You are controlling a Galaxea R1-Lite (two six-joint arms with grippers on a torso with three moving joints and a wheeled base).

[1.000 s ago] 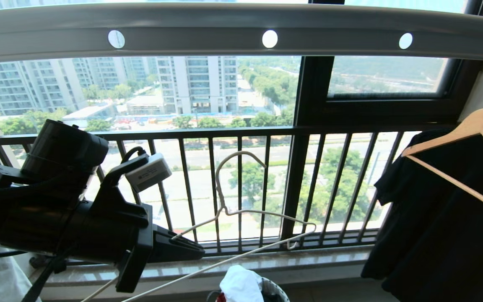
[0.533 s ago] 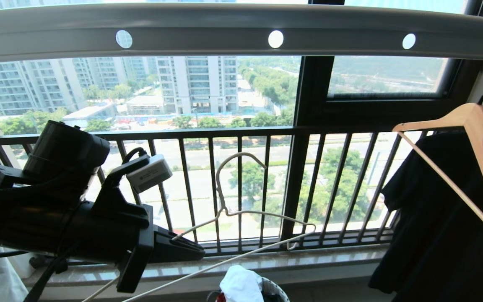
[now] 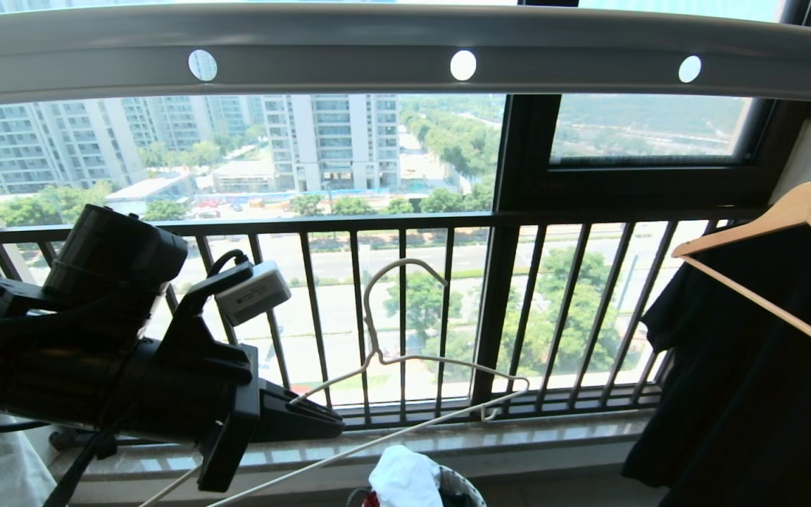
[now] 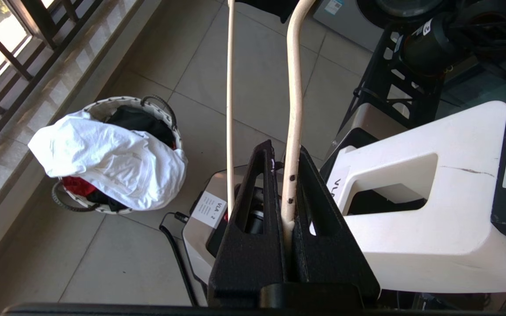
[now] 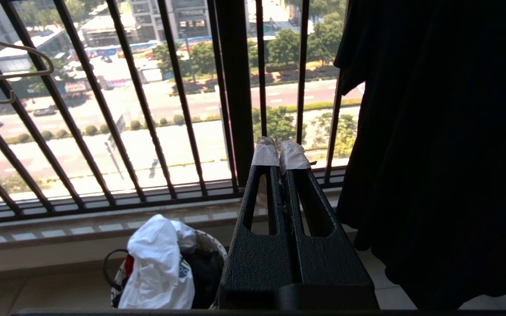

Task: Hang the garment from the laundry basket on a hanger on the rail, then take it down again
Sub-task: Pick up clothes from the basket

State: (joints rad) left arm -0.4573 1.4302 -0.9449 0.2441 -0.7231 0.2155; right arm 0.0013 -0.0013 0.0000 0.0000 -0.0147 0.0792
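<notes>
Our left gripper (image 4: 284,175) is pinching the cream hanger (image 3: 405,359) by one wire arm, hook up, well below the rail (image 3: 349,49). The white T-shirt (image 4: 108,160) sits piled in the laundry basket (image 4: 165,114) on the floor. Our right gripper (image 5: 280,153) is pressed together, holding nothing, beside a black garment (image 5: 446,131).

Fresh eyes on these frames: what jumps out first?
The left gripper, low at the left before the balcony bars, is shut on a thin cream hanger whose hook points up, well below the grey rail overhead. The white T-shirt lies heaped over the laundry basket on the floor. A black garment hangs at right.
</notes>
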